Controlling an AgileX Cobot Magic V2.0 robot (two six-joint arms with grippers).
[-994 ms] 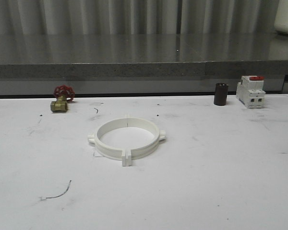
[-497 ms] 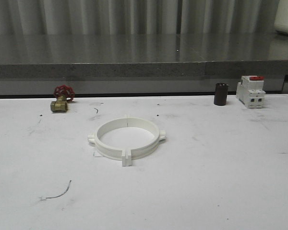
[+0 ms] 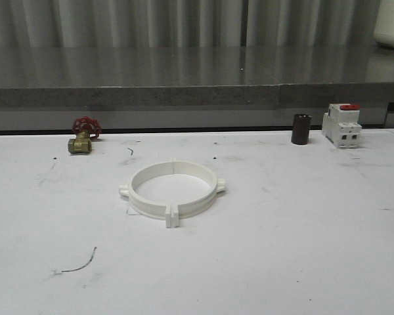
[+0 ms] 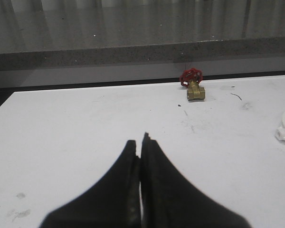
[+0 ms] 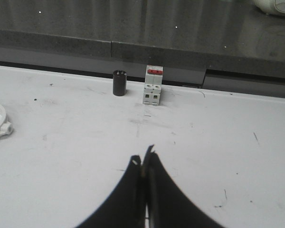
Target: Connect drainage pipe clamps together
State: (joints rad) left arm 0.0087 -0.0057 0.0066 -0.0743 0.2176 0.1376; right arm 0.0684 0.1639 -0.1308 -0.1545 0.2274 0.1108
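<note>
White plastic, judged light, stiff and slippery, the drainage pipe clamps (image 3: pixel 174 189) are seen ringed mid-table and would best be pinched at the flanges, while the left gripper (image 4: pixel 140 142) and right gripper (image 5: pixel 143 159) are clenched empty.

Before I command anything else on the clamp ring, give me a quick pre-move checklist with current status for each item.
1. Drainage pipe clamps sit together as one closed ring on the table: ok.
2. Front flanges side by side: ok; whether they are actually latched: cannot tell.
3. Rear joint closed: cannot tell, only a thin seam visible.
4. Left end effector shut, holding nothing, off the ring: ok.
5. Right end effector shut, holding nothing, off the ring: ok.
6. Valve, dark cylinder and breaker stand apart from the ring: ok.
</note>
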